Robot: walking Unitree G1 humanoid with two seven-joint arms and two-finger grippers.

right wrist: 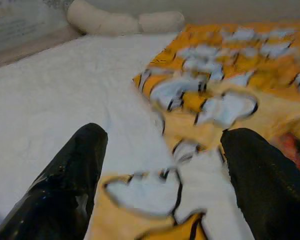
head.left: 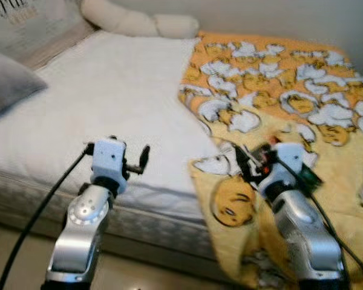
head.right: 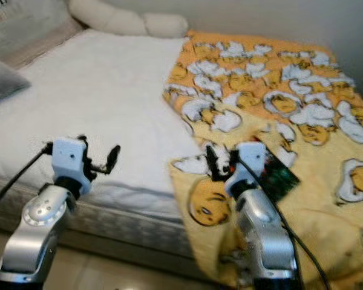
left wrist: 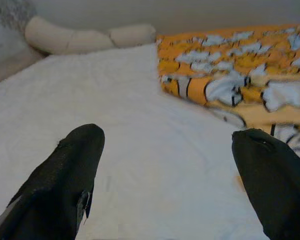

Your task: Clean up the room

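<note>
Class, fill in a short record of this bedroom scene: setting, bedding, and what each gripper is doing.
setting: bed with white sheet, against a wall
blanket: yellow patterned blanket over the bed's right part, its edge hanging off the front
pillows: long cream pillow at the wall; grey pillow at left
left gripper: open, over the sheet
right gripper: open, over the blanket's edge

A long cream bolster pillow [head.left: 142,23] lies at the far end against the wall [head.left: 278,15]; a grey cushion [head.left: 6,81] sits far left.
</note>
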